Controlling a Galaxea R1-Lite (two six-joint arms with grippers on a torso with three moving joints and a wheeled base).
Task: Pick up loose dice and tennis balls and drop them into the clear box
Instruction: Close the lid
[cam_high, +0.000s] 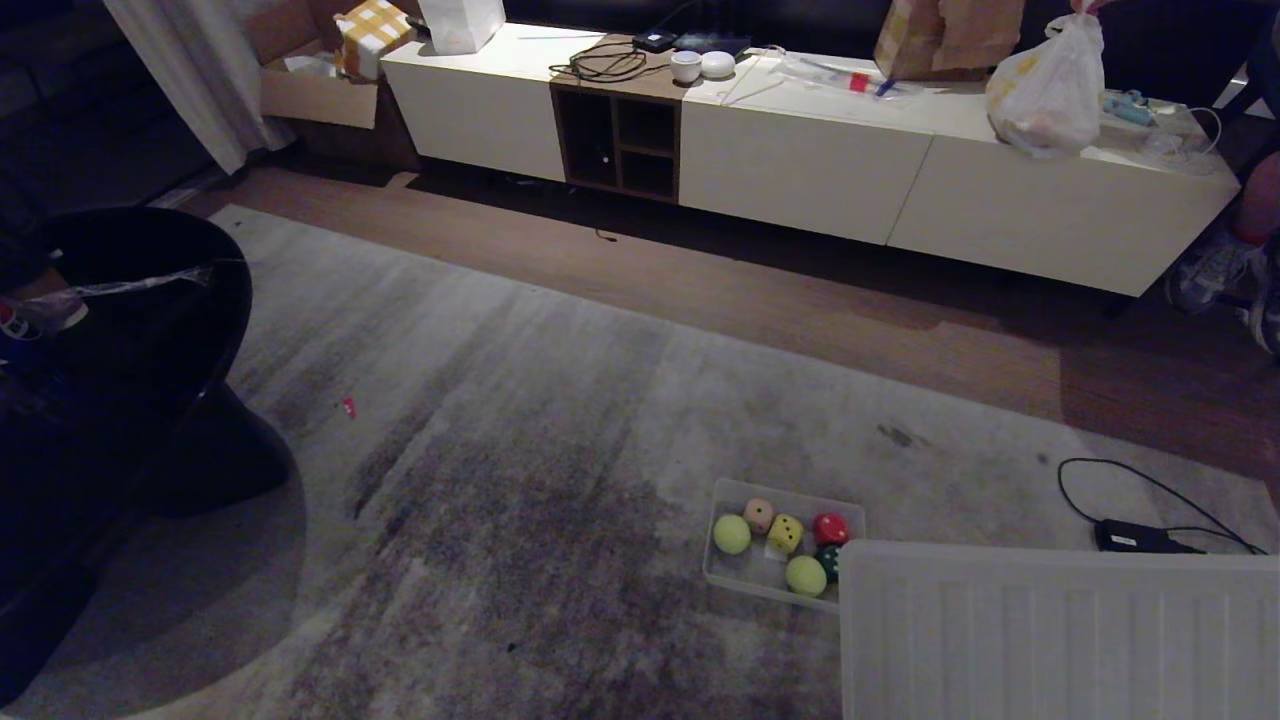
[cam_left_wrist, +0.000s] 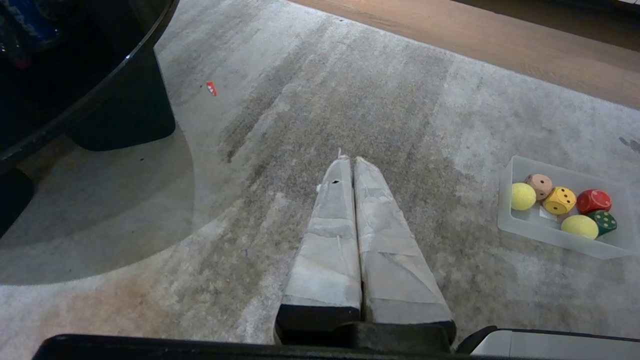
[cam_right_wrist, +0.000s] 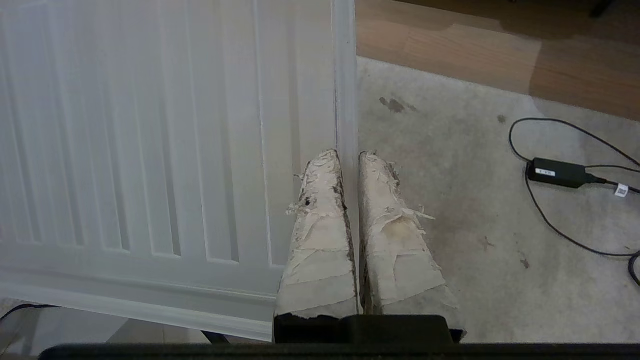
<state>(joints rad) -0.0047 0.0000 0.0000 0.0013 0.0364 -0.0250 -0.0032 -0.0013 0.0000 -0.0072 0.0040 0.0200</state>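
Note:
The clear box (cam_high: 716, 562) (cam_left_wrist: 549, 238) sits on the grey rug. Inside it lie two tennis balls (cam_high: 731, 533) (cam_left_wrist: 523, 196), a beige die (cam_high: 759, 514) (cam_left_wrist: 539, 185), a yellow die (cam_high: 786, 533) (cam_left_wrist: 559, 200), a red die (cam_high: 830, 528) and a green die (cam_high: 828, 560). My left gripper (cam_left_wrist: 350, 159) hangs shut and empty over bare rug, left of the box. My right gripper (cam_right_wrist: 348, 154) is shut on the side rim of a ribbed white lid (cam_high: 1050, 630) (cam_right_wrist: 150, 150), held above the floor just right of the box. Neither gripper shows in the head view.
A black round table (cam_high: 130, 300) stands at the left. A low white sideboard (cam_high: 800, 150) runs along the far wall. A charger with its cable (cam_high: 1135, 537) (cam_right_wrist: 557, 172) lies on the rug at right. A person's shoes (cam_high: 1215, 275) are at far right.

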